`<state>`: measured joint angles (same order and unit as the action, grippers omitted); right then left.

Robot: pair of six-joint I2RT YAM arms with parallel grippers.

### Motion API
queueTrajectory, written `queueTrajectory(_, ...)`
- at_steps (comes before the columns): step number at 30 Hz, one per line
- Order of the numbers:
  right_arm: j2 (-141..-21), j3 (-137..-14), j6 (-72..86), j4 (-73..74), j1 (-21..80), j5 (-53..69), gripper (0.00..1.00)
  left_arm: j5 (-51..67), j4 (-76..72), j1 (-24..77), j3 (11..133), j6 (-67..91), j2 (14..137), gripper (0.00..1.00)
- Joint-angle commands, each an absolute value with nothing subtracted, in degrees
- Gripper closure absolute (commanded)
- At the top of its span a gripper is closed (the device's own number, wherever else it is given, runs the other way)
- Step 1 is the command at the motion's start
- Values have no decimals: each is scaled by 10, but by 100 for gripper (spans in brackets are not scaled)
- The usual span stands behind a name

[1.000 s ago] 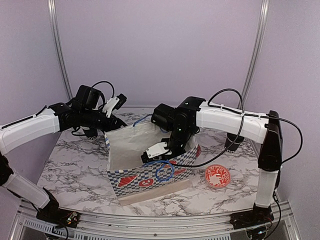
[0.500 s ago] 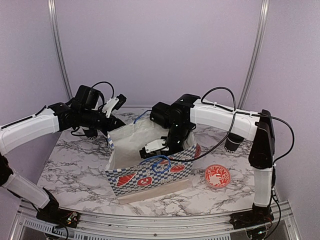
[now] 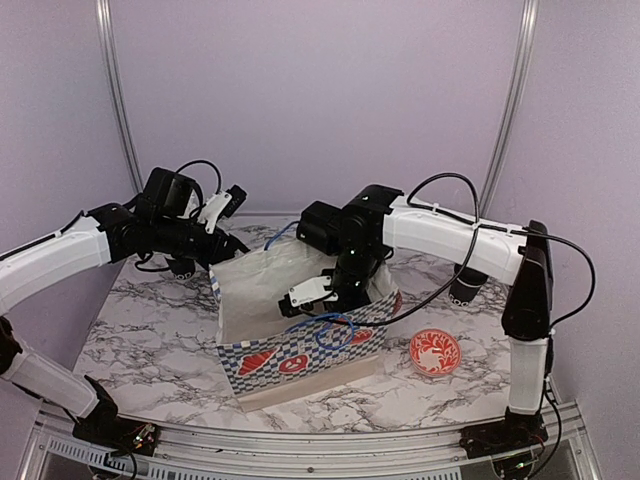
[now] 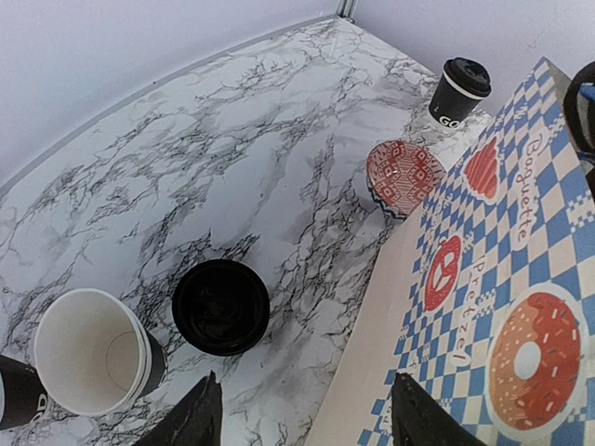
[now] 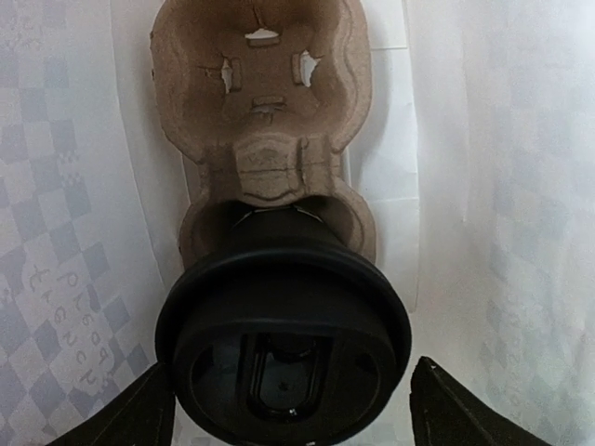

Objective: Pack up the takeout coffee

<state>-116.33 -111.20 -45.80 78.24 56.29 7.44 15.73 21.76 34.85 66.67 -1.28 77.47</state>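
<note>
Coffee cup (image 5: 284, 307), lidded, sits in pulp carrier (image 5: 260, 84) inside bag (image 3: 300, 360); only the right wrist view shows this. Right gripper (image 5: 293, 409) fingers straddle it; grip cannot be told. Left gripper (image 4: 302, 409) spread, empty; its camera shows second lidded cup (image 4: 457, 90) on the table (image 4: 232, 139).

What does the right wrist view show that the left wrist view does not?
Only right wrist: a pulp carrier inside the bag, a lidded cup in its near slot, far slot empty. Only left wrist: an open cup, a loose lid, a red bowl and a second lidded cup on the table. Both: the bag, inside versus outside.
</note>
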Motion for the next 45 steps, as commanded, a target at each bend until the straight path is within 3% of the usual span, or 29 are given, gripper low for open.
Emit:
queueTrajectory(1, -1114, -1145, -471, 787, 559, 91, 13, 121, 261, 347, 704, -21, 756, 37)
queueTrajectory(15, -1031, -1195, -515, 781, 532, 149, 12, 59, 315, 347, 776, -36, 740, 36)
queueTrajectory(24, -967, -1216, -551, 759, 494, 193, 17, 55, 325, 347, 815, -36, 737, 36)
queueTrajectory(30, -899, -1198, -565, 751, 379, 234, 18, 47, 325, 347, 838, -42, 733, 36)
queueTrajectory(36, -832, -1005, -510, 661, 193, 219, 20, 45, 325, 348, 860, -43, 726, 35)
queueTrajectory(40, -864, -940, -428, 641, 99, 167, 20, 47, 327, 349, 866, -42, 729, 29)
queueTrajectory(45, -913, -915, -371, 622, 51, 114, 19, 57, 344, 354, 873, -44, 754, 28)
